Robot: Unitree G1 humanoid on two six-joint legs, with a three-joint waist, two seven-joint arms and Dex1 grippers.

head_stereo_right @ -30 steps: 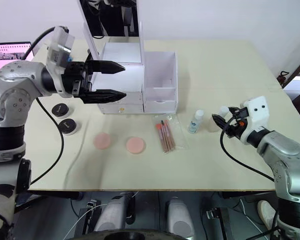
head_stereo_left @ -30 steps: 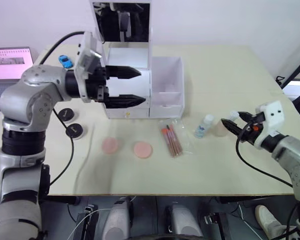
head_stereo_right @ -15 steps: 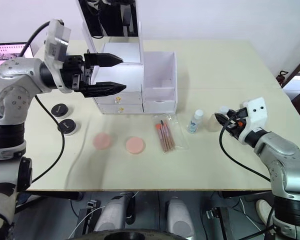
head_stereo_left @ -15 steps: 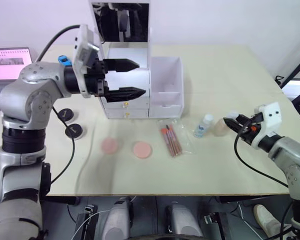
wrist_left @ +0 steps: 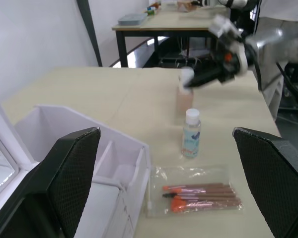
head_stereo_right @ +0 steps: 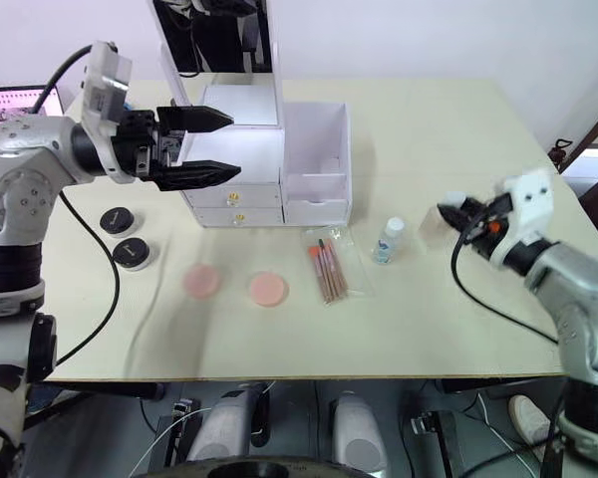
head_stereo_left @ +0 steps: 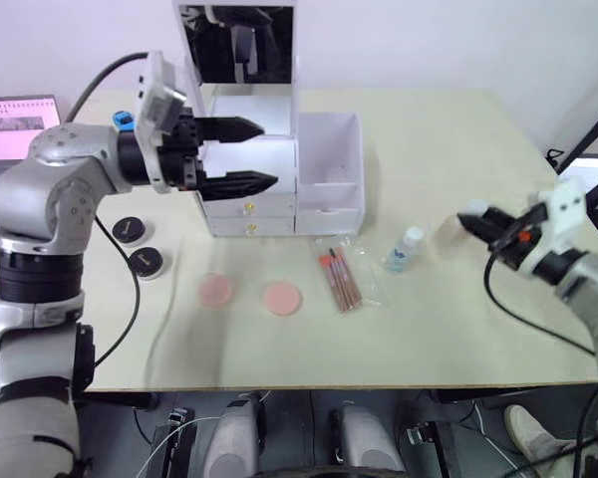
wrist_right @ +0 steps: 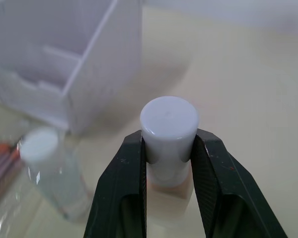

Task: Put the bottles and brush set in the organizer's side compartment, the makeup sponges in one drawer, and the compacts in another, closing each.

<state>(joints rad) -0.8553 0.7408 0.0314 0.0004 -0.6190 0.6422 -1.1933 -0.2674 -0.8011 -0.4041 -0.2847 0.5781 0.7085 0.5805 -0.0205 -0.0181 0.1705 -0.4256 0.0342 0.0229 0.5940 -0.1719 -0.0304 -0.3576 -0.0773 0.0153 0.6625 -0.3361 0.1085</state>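
Barely started: right hand (wrist_right: 168,148) pinched on the beige bottle's (wrist_right: 169,130) cap, left hand (head_stereo_left: 241,154) wide open and empty by the organizer (head_stereo_left: 279,169), with clear bottle (head_stereo_left: 408,249), brush set (head_stereo_left: 344,280), sponges (head_stereo_left: 283,298) and compacts (head_stereo_left: 148,261) all out on the table (head_stereo_left: 429,139).

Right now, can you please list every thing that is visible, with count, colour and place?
organizer: one, white, back of table, mirror lid upright
clear bottle: one, blue label, white cap, standing right of the brush set
beige bottle: one, pale cap, in the right gripper
brush set: one, clear sleeve, in front of the organizer
makeup sponges: two, pink, front of table
compacts: two, black, left of the sponges
laptop: one, far left
toy car: one, blue, back left
left gripper: open, above the drawers
right gripper: shut on the beige bottle
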